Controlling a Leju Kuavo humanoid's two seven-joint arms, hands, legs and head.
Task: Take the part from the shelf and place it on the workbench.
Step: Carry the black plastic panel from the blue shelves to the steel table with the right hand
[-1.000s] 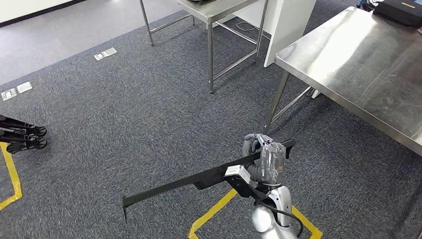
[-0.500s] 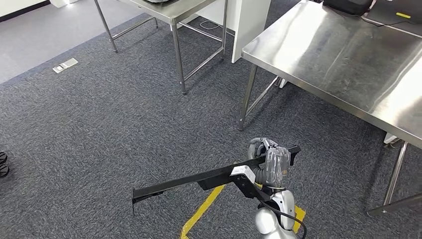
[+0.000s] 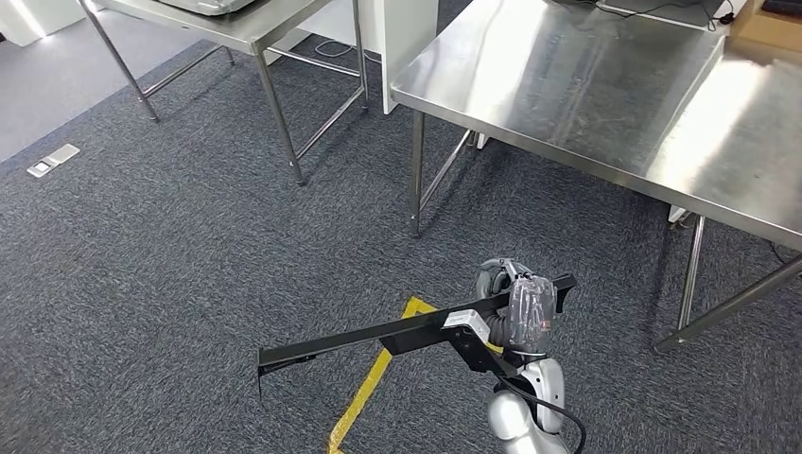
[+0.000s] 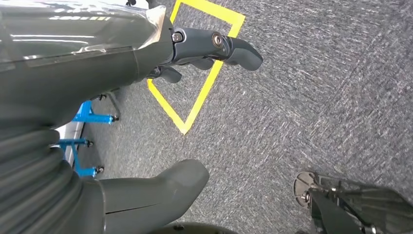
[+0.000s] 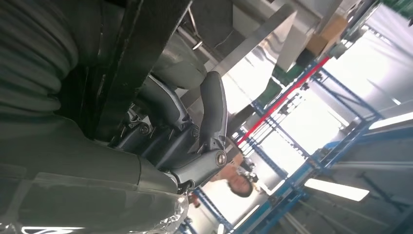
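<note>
I see the right robot hand (image 3: 523, 307) at lower centre of the head view, wrapped in clear film, fingers closed around the part (image 3: 378, 336). The part is a long, flat, black metal bar with a bracket and a white label near the grip; it runs from the hand toward the lower left of the frame, above the floor, its far end bent downward. In the right wrist view the dark fingers (image 5: 212, 114) curl over the bar's black edge (image 5: 141, 53).

The left robot hand (image 4: 146, 58) hangs over the carpet, its fingers apart and holding nothing.

The surface (image 3: 605, 90) at upper right is bare brushed stainless steel on thin steel legs, well apart from the part. A second steel table (image 3: 236, 24) stands at upper left. The floor is dark grey, coarse carpet (image 3: 170, 246) with yellow tape lines (image 3: 364, 392).
</note>
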